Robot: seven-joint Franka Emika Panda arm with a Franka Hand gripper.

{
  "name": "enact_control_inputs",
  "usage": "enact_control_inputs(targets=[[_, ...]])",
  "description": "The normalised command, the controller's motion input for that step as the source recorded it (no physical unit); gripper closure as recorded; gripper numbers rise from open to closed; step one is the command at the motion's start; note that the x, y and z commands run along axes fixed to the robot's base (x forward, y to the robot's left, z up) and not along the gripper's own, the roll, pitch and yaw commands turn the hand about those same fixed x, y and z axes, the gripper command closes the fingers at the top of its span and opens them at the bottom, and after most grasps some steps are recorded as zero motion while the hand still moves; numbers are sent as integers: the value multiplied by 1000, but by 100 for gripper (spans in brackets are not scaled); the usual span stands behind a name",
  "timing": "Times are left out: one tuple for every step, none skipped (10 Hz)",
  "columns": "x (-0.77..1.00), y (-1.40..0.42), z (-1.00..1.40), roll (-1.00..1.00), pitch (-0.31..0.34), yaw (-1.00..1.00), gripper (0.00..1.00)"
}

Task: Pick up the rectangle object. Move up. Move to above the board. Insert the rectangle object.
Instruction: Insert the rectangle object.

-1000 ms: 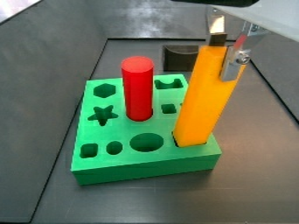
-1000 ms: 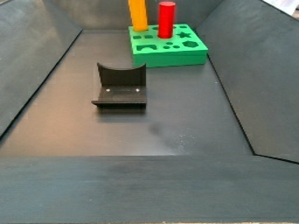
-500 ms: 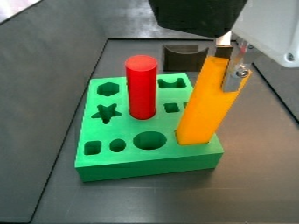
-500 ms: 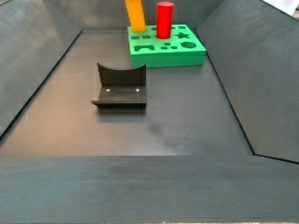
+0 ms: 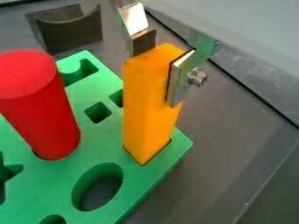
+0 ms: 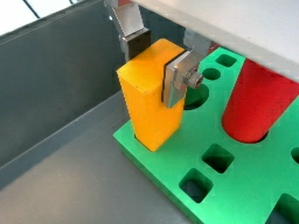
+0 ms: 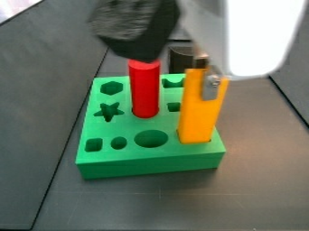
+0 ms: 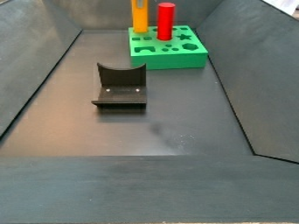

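The rectangle object (image 5: 149, 105) is an orange-yellow bar. It stands upright with its lower end in a slot at a corner of the green board (image 5: 152, 179). It also shows in the other wrist view (image 6: 149, 96) and in both side views (image 7: 197, 113) (image 8: 139, 16). My gripper (image 5: 160, 66) is shut on the bar's upper end, one silver finger (image 5: 184, 77) flat on its side and the other pad behind its top edge. The gripper also shows in a wrist view (image 6: 158, 66) and in a side view (image 7: 200, 81).
A red cylinder (image 5: 35, 101) stands in a round hole of the board (image 7: 145, 161) close beside the bar. The dark fixture (image 8: 119, 86) stands on the floor apart from the board. Sloping dark walls (image 8: 35, 79) enclose the floor.
The bar has gone from leaning to upright and sits lower in the board's slot. The arm has moved over the board and now covers more of a side view.
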Motion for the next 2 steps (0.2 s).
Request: enact_control_inputs(targets=[[-403,0,-277,0,-494,0,100],[40,0,0,0,53,0,100]])
